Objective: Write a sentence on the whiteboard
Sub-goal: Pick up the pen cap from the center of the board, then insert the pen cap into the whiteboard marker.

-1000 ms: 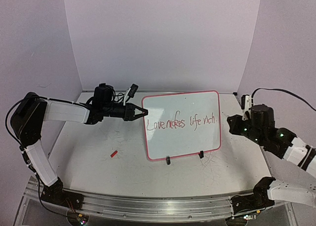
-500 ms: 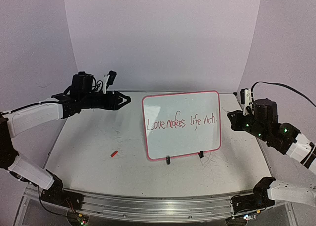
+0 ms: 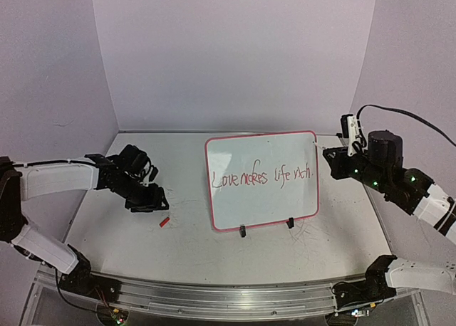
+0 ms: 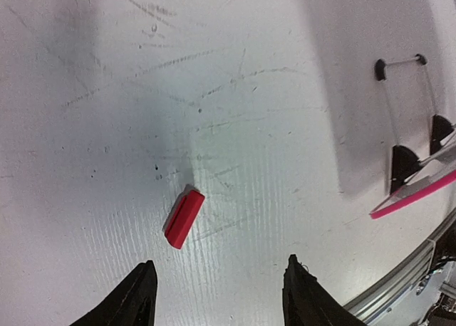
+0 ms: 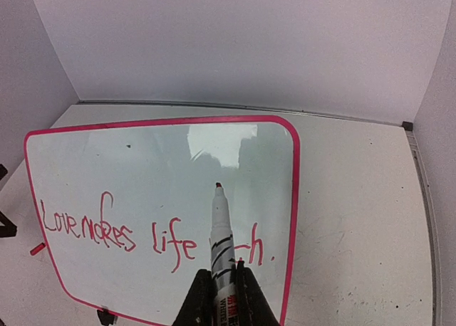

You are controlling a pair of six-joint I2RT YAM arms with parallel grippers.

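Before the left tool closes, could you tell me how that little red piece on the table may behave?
The red piece looks small and rigid, so it is probably light and apt to skid on the smooth table. Its flat-sided shape suggests it should not roll.

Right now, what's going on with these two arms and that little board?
The whiteboard stands on the table with the sentence already written across it in red. The right gripper is shut on an uncapped marker, whose tip points at the board from its right side and appears to be off the surface. The left gripper hovers open low over the table, with a small red cap lying just ahead of its fingers. This looks like capping up after writing.
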